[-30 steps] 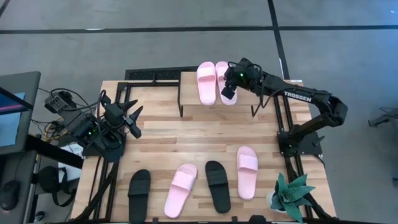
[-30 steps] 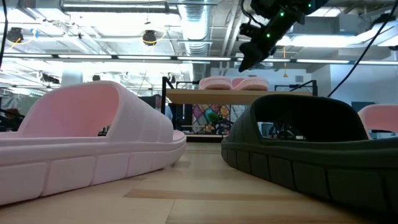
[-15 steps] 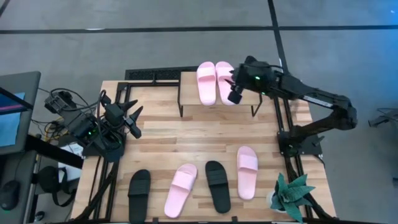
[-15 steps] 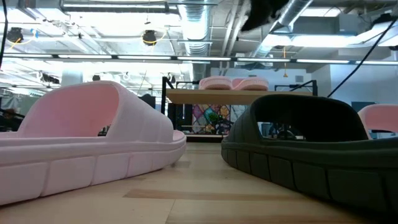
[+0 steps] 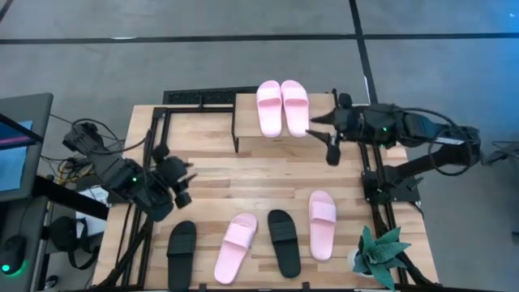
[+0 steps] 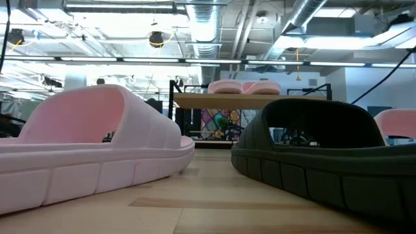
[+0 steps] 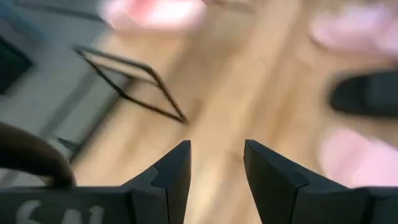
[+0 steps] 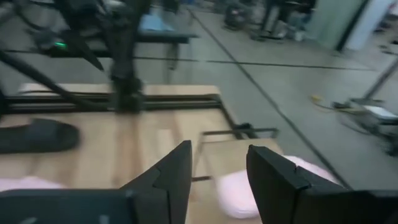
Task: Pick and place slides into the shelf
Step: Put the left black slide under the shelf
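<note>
My overhead feed is evenly lit and sharp, with soft shadows on the light-wood slatted bench (image 5: 259, 174). Both wrist feeds smear heavily with motion blur. At bench level, bright ceiling strip lights (image 6: 123, 60) glare.

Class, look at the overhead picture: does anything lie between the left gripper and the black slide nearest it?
Nothing visible does. The left gripper hangs over bare wooden tabletop, its fingers open and empty, and the black slide lies just in front of it near the table's front edge, with only bare wood between them.

Shelf (image 5: 251, 122) bears two pink slides (image 5: 281, 107); table (image 5: 243, 182) four.
</note>
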Controlling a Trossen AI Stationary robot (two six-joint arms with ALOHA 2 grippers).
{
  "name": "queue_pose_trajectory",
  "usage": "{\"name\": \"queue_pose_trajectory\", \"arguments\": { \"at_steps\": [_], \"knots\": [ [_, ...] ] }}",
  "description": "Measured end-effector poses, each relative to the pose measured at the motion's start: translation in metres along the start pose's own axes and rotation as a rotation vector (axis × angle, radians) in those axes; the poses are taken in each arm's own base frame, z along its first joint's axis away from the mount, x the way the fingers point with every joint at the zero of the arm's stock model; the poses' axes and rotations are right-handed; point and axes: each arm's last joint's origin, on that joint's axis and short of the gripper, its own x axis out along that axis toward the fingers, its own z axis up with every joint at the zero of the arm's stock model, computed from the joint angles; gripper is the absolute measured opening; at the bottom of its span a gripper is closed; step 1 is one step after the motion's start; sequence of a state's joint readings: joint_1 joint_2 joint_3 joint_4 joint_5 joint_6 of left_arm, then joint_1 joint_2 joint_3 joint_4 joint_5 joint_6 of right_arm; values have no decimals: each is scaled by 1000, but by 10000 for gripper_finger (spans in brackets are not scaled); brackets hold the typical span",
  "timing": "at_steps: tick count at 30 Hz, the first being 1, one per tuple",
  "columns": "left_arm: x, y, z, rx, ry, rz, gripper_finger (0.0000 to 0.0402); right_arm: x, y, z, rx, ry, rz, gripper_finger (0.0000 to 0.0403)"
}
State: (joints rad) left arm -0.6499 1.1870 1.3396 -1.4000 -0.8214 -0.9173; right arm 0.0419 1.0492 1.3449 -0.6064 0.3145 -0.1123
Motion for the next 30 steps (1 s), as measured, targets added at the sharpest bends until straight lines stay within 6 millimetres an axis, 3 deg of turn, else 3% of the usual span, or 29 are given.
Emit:
{"name": "queue_pose_trajectory", "arguments": {
  "at_steps": [6, 15, 30],
  "knots": [
    [0, -21, -6, 30, 199, -220, 139, -2, 25, 2, 1, -8, 114, 132],
    [3, -61, -22, 108, 413, -390, 139, 5, 49, 0, -24, 14, 199, 127],
    [25, -145, -70, 242, 635, -434, 139, 2, 52, -3, -107, 37, 215, 127]
  ]
}}
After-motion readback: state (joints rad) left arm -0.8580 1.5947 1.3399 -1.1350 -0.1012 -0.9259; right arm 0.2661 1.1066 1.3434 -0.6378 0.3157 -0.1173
